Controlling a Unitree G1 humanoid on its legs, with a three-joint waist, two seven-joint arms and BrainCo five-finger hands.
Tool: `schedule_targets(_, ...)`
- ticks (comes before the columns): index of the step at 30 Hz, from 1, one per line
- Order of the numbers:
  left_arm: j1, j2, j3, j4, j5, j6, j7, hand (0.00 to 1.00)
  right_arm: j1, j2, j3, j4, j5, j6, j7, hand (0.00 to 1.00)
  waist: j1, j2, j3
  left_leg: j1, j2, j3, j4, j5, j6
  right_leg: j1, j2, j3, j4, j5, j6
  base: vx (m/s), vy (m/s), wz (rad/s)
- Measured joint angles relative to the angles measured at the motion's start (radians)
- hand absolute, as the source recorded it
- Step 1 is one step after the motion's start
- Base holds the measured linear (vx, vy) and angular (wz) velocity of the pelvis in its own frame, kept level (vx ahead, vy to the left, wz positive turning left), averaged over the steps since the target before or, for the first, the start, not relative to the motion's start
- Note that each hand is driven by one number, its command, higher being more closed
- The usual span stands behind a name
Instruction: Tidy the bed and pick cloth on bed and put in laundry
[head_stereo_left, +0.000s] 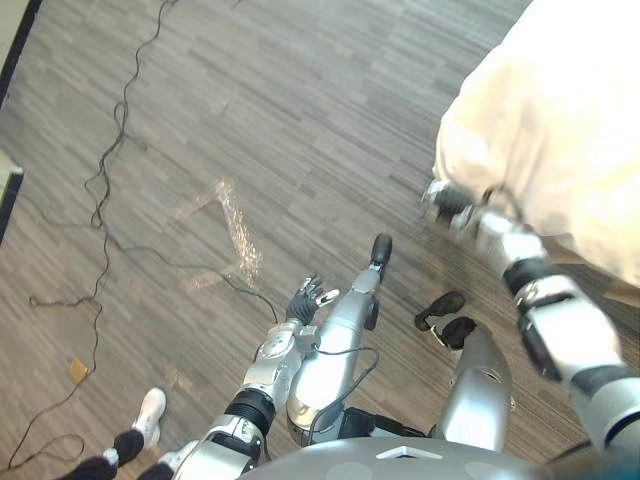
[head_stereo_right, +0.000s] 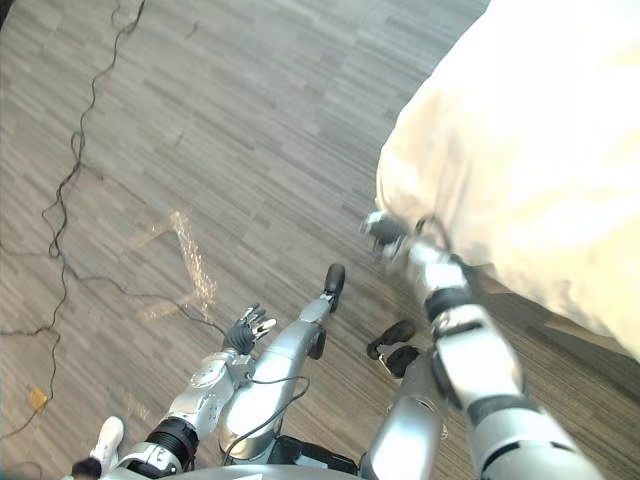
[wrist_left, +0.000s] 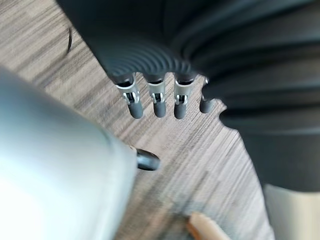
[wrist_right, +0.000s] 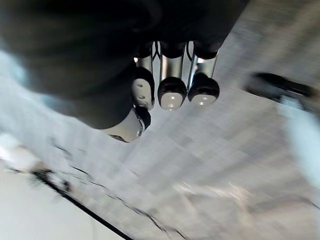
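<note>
A cream-white duvet (head_stereo_left: 560, 120) is seen heaped on the bed at the robot's right, its rounded corner pointed down toward the robot and its near edge running on a slant from far-centre to near-right. Most of it is cut off by the frame, so its long axis cannot be made out. The cloth is shown puffy, soft and lightly creased, above a strip of tan bed frame (head_stereo_right: 590, 335). The right hand (head_stereo_left: 447, 200) is held just at that corner and is blurred there; from the wrist its fingers (wrist_right: 171, 92) are seen loosely bent and empty, with grey wood-grain floor (head_stereo_left: 300, 100) behind them. The left hand (head_stereo_left: 308, 298) is hung low over the floor, fingers (wrist_left: 159, 102) relaxed and nothing grasped. A person's white shoe (head_stereo_left: 150, 410) is partly caught at the near-left edge.
</note>
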Motion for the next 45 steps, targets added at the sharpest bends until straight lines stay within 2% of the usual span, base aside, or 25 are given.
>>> schedule_targets(1, 0.000, 0.002, 0.012, 0.009, 0.019, 0.006, 0.001, 0.00, 0.021, 0.017, 0.029, -0.011, 0.000, -0.001, 0.007, 1.00, -0.004, -0.005, 0.001, 0.018, 0.003, 0.005, -0.007, -0.002, -0.001, 0.014, 0.005, 0.003, -0.007, 0.000, 0.001, 0.03, -0.042, -0.33)
schedule_targets(4, 0.010, 0.020, 0.049, 0.045, 0.081, 0.021, 0.015, 0.00, 0.117, 0.103, 0.190, -0.144, 0.015, -0.020, 0.018, 1.00, -0.011, -0.051, 0.001, 0.122, 0.022, 0.027, -0.042, -0.010, -0.013, 0.101, 0.035, 0.021, -0.048, 0.001, 0.002, 0.02, -0.066, -0.34)
schedule_targets(7, 0.035, 0.051, 0.069, 0.045, 0.105, 0.013, 0.034, 0.00, 0.160, 0.200, 0.323, -0.277, 0.046, -0.065, 0.017, 1.00, -0.033, -0.119, -0.005, 0.207, 0.042, 0.034, -0.048, -0.028, -0.026, 0.201, 0.069, 0.016, -0.099, 0.004, 0.005, 0.01, -0.077, -0.16)
schedule_targets(9, 0.046, 0.059, 0.084, 0.046, 0.114, 0.011, 0.042, 0.00, 0.179, 0.238, 0.359, -0.356, 0.090, -0.109, 0.015, 1.00, -0.035, -0.143, -0.014, 0.240, 0.053, 0.035, -0.048, -0.037, -0.030, 0.253, 0.090, 0.006, -0.141, 0.016, 0.009, 0.01, -0.038, -0.04)
schedule_targets(12, 0.063, 0.058, 0.097, 0.045, 0.112, -0.007, 0.043, 0.00, 0.183, 0.244, 0.345, -0.469, 0.188, -0.173, 0.017, 1.00, -0.037, -0.145, -0.015, 0.279, 0.060, 0.043, -0.063, -0.040, -0.031, 0.313, 0.112, -0.007, -0.199, 0.040, 0.022, -0.01, 0.031, 0.02)
schedule_targets(14, 0.078, 0.062, 0.106, 0.045, 0.113, -0.010, 0.044, 0.00, 0.181, 0.250, 0.315, -0.527, 0.235, -0.215, 0.018, 1.00, -0.043, -0.156, -0.028, 0.298, 0.060, 0.052, -0.079, -0.040, -0.030, 0.330, 0.116, -0.005, -0.220, 0.051, 0.028, 0.00, 0.053, -0.07)
schedule_targets(17, 0.095, 0.082, 0.105, 0.046, 0.113, -0.008, 0.043, 0.00, 0.161, 0.273, 0.196, -0.592, 0.273, -0.288, -0.029, 1.00, -0.053, -0.181, -0.047, 0.328, 0.056, 0.072, -0.083, -0.047, -0.020, 0.357, 0.115, 0.008, -0.237, 0.060, 0.037, 0.03, 0.045, -0.15)
schedule_targets(18, 0.098, 0.086, 0.105, 0.046, 0.113, -0.007, 0.043, 0.00, 0.128, 0.274, 0.110, -0.597, 0.281, -0.317, -0.064, 1.00, -0.053, -0.183, -0.051, 0.336, 0.056, 0.082, -0.083, -0.048, -0.019, 0.360, 0.115, 0.019, -0.238, 0.063, 0.039, 0.01, 0.025, -0.19)
schedule_targets(21, 0.105, 0.093, 0.105, 0.043, 0.113, -0.002, 0.041, 0.00, 0.033, 0.238, -0.099, -0.608, 0.301, -0.363, -0.141, 1.00, -0.055, -0.173, -0.052, 0.342, 0.052, 0.107, -0.081, -0.049, -0.018, 0.343, 0.104, 0.045, -0.213, 0.061, 0.038, -0.02, 0.023, -0.22)
schedule_targets(25, 0.110, 0.100, 0.103, 0.046, 0.112, -0.002, 0.031, 0.00, -0.047, 0.116, -0.243, -0.588, 0.321, -0.375, -0.176, 1.00, -0.082, -0.148, -0.052, 0.276, 0.034, 0.131, -0.053, -0.046, -0.013, 0.234, 0.057, 0.082, -0.111, 0.033, 0.031, -0.06, 0.018, -0.11)
schedule_targets(26, 0.105, 0.096, 0.100, 0.056, 0.112, -0.005, 0.024, 0.00, -0.082, 0.072, -0.273, -0.544, 0.326, -0.376, -0.181, 1.00, -0.093, -0.125, -0.054, 0.231, 0.030, 0.135, -0.033, -0.044, -0.010, 0.181, 0.045, 0.092, -0.083, 0.030, 0.027, -0.12, 0.013, -0.03)
schedule_targets(27, 0.083, 0.088, 0.083, 0.076, 0.110, -0.012, 0.016, 0.00, -0.116, 0.017, -0.305, -0.494, 0.327, -0.376, -0.184, 1.00, -0.094, -0.090, -0.053, 0.179, 0.030, 0.140, -0.011, -0.041, -0.006, 0.125, 0.038, 0.103, -0.058, 0.031, 0.025, -0.12, 0.013, -0.01)
schedule_targets(28, 0.073, 0.084, 0.072, 0.085, 0.108, -0.012, 0.012, 0.00, -0.130, -0.011, -0.315, -0.467, 0.328, -0.376, -0.186, 1.00, -0.093, -0.072, -0.052, 0.152, 0.030, 0.142, -0.001, -0.041, -0.005, 0.096, 0.035, 0.107, -0.047, 0.031, 0.024, -0.12, 0.014, 0.00)
schedule_targets(30, 0.035, 0.065, 0.044, 0.118, 0.090, -0.018, 0.004, 0.00, -0.167, -0.097, -0.351, -0.402, 0.328, -0.375, -0.202, 1.00, -0.086, -0.019, -0.050, 0.047, 0.038, 0.155, 0.045, -0.039, 0.002, -0.018, 0.030, 0.131, -0.003, 0.035, 0.016, -0.09, -0.001, -0.05)
schedule_targets(33, 0.006, 0.029, 0.046, 0.113, 0.063, -0.018, -0.001, 0.00, -0.177, -0.137, -0.382, -0.427, 0.368, -0.386, -0.212, 1.00, -0.084, 0.020, -0.042, -0.053, 0.056, 0.177, 0.106, -0.048, 0.012, -0.124, 0.034, 0.156, 0.036, 0.038, 0.001, -0.06, -0.046, -0.15)
schedule_targets(38, -0.002, -0.028, 0.047, 0.055, 0.058, -0.026, -0.002, 0.00, -0.211, -0.137, -0.424, -0.497, 0.403, -0.366, -0.227, 1.00, -0.098, 0.046, -0.042, -0.140, 0.089, 0.239, 0.183, -0.084, 0.034, -0.230, 0.046, 0.212, 0.068, 0.037, -0.006, -0.05, -0.038, -0.29)
schedule_targets(41, -0.002, -0.029, 0.049, 0.051, 0.050, -0.027, 0.001, 0.00, -0.167, -0.137, -0.436, -0.549, 0.392, -0.360, -0.227, 1.00, -0.122, 0.045, -0.041, -0.147, 0.102, 0.282, 0.187, -0.091, 0.044, -0.250, 0.046, 0.225, 0.066, 0.044, 0.005, 0.02, -0.004, -0.20)
schedule_targets(45, 0.007, -0.035, 0.099, 0.030, 0.044, -0.029, 0.005, 0.00, 0.043, -0.115, -0.559, -0.702, 0.394, -0.400, -0.223, 1.00, -0.144, 0.025, -0.031, -0.132, 0.146, 0.331, 0.258, -0.147, 0.046, -0.216, 0.079, 0.255, 0.030, 0.065, 0.014, 0.07, 0.011, -0.30)
